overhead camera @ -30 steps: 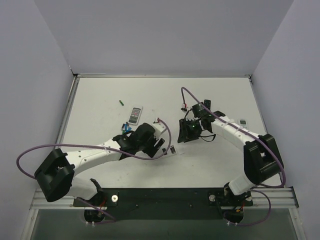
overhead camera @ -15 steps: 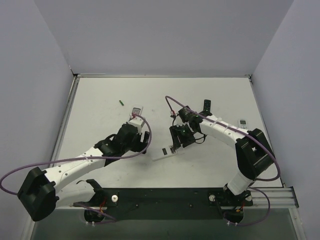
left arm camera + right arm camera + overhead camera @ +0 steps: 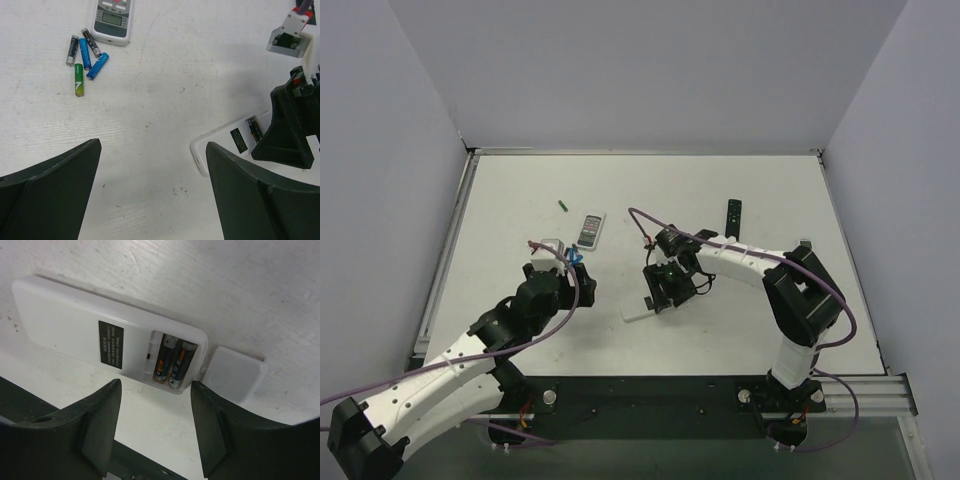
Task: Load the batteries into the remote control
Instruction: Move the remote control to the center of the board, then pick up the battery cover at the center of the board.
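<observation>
The left gripper point(image 3: 152, 147) is hanging wide open and empty over the table point(image 3: 770, 180), left of centre. Five loose batteries point(image 3: 85, 57) are lying beside a grey-faced remote point(image 3: 114, 19). Near the table's middle, the white remote control point(image 3: 90, 335) is lying back up with two batteries point(image 3: 172, 362) sitting inside and its cover point(image 3: 235, 374) lying just beside it. The right gripper point(image 3: 156, 386) is hovering above, jaws parted, holding nothing. Loading looks done; only the cover seems left.

Overhead and close wrist views share remote control point(image 3: 638, 313).
</observation>
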